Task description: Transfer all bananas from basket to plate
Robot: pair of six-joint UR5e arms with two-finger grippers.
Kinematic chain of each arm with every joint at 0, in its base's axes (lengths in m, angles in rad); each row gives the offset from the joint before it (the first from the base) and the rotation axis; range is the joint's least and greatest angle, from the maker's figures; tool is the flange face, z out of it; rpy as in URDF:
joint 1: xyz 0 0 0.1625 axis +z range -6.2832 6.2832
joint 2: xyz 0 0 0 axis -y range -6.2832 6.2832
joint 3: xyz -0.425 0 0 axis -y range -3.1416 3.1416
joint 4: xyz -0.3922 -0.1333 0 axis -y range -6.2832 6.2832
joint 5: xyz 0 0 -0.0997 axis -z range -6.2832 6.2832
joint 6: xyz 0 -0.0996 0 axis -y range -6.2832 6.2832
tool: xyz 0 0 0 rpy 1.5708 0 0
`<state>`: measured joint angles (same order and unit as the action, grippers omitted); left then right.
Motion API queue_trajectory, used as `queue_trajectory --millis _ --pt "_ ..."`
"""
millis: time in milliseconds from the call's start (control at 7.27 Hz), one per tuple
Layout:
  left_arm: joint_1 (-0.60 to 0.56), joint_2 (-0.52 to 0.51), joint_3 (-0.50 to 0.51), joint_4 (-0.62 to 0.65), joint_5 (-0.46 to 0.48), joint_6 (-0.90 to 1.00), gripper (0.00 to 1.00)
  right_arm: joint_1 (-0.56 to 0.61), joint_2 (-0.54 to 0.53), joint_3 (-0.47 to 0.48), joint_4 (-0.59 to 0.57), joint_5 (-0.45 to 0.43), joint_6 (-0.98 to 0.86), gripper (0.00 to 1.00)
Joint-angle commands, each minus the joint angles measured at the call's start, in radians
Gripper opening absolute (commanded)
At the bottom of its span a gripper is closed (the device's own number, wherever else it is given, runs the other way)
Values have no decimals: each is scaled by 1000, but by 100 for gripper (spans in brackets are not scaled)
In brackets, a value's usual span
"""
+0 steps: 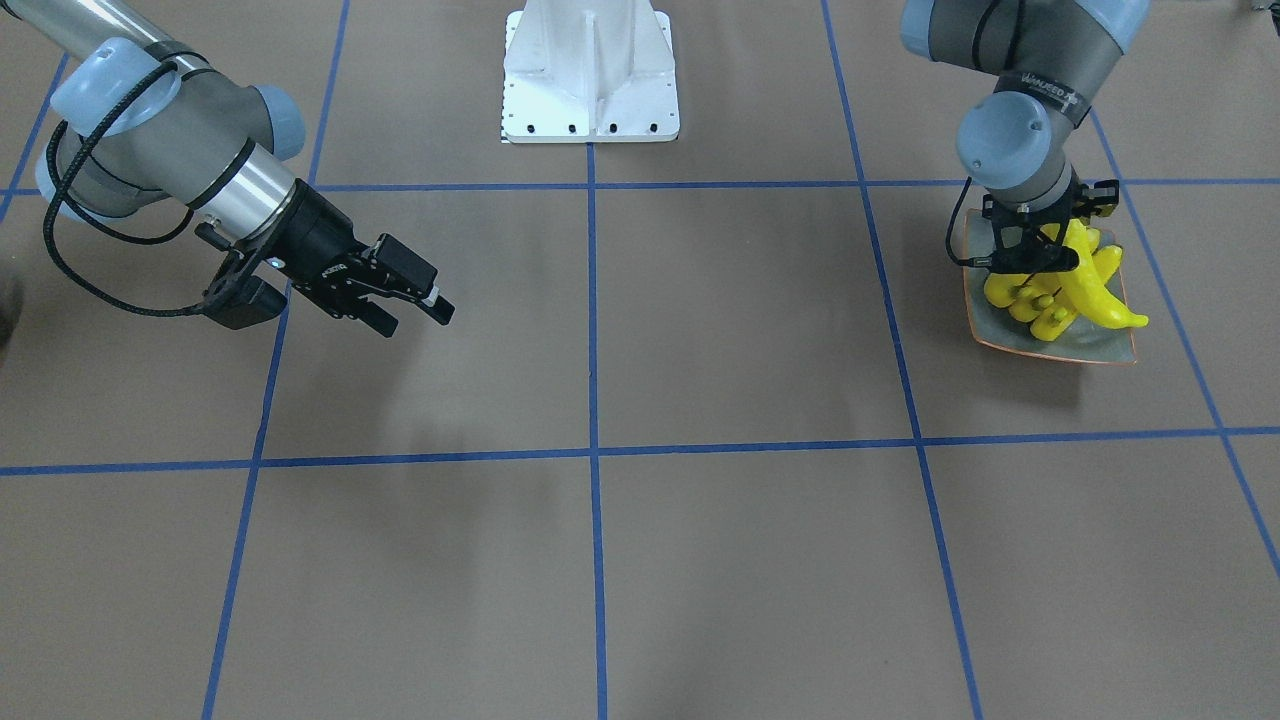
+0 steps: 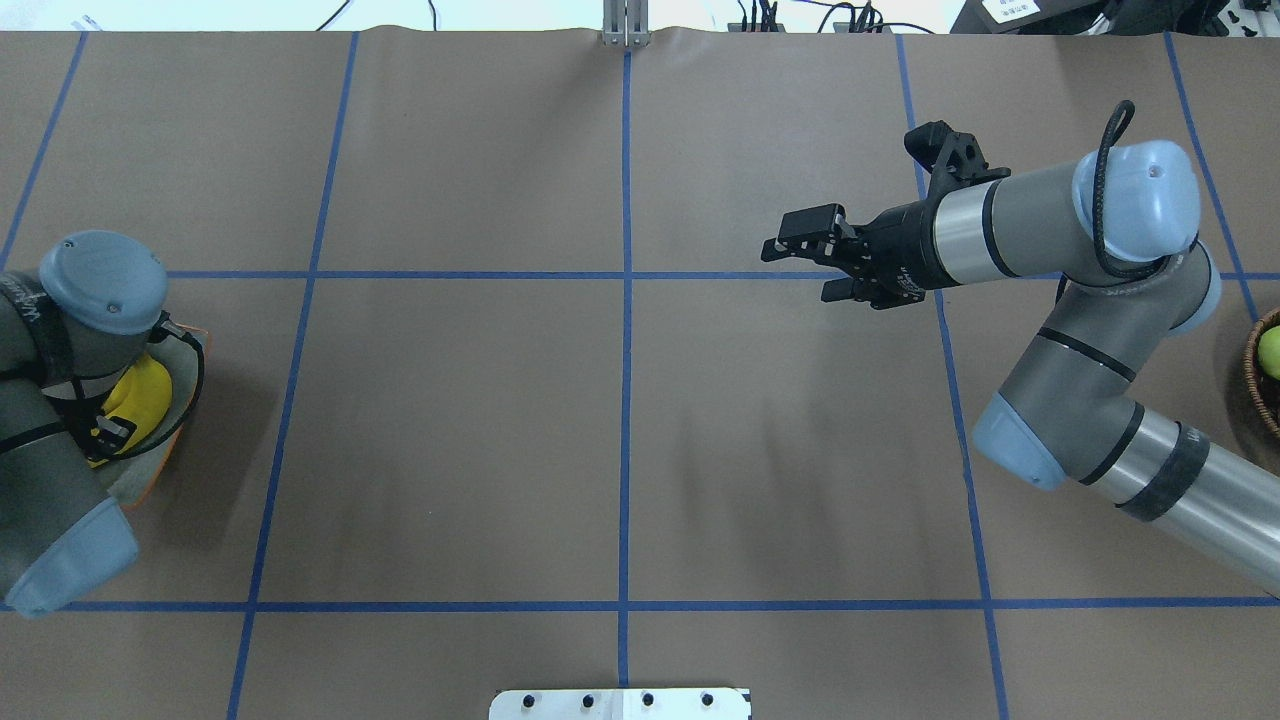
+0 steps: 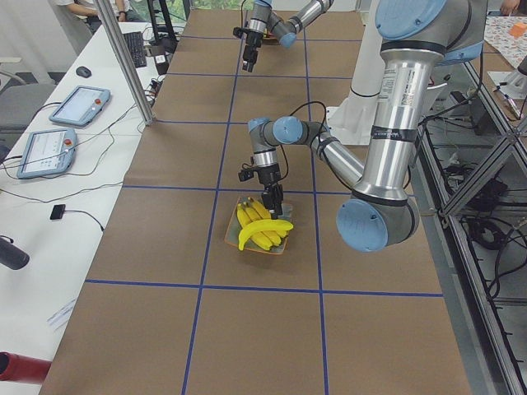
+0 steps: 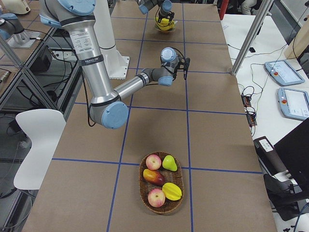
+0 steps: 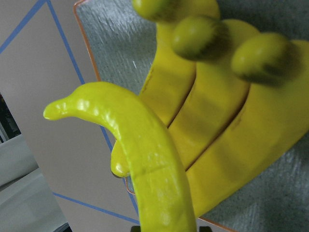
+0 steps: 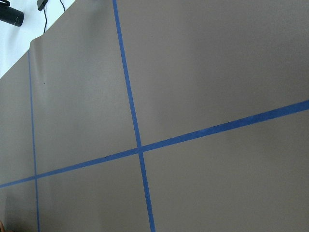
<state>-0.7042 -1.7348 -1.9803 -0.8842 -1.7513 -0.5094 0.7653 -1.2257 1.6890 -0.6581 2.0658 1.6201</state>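
Presently opening the left pincer point(image 1: 1050, 258) to release one banana point(image 1: 1105, 305), slanting it across three bananas point(image 1: 1020, 300) lying on the plate point(image 1: 1095, 347) just below; holding the right pincer point(image 1: 415, 320) released, far across the worktop point(image 1: 700, 350).

We view the table point(image 2: 450, 450) from overhead, opposite and both ends. Wrist cameras look closely down. Exterior views share the plate point(image 1: 1095, 345).

The bananas point(image 1: 1060, 295) are seen as smooth, glossy plastic. The plate point(image 1: 1095, 345) is glossy, finely grained close up. The counter point(image 1: 750, 330) is covered with matt brown paper lined with blue tape point(image 1: 592, 300). The basket point(image 4: 161, 210) is woven of wicker. The arm tubes point(image 2: 1200, 495) are finished in brushed metal.
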Motion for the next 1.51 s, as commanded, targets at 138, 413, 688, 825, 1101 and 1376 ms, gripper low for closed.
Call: queue_trajectory --millis 138,413,688,825,1101,1376 --pt "0 -25 3 4 -2 0 70 0 0 3 2 1 1 100" --pt "-1 -66 -21 13 -72 2 78 3 -1 6 2 1 1 100" --pt "-12 -116 -95 8 -80 2 84 41 -59 43 2 14 -9 100" --pt "-53 -129 -142 -1 -144 12 92 86 -86 44 -3 54 -17 100" --pt "-275 -141 -154 -82 -366 171 96 205 -154 35 -15 163 -148 100" --pt "-461 -141 -109 -148 -535 183 96 380 -189 23 -160 284 -395 100"
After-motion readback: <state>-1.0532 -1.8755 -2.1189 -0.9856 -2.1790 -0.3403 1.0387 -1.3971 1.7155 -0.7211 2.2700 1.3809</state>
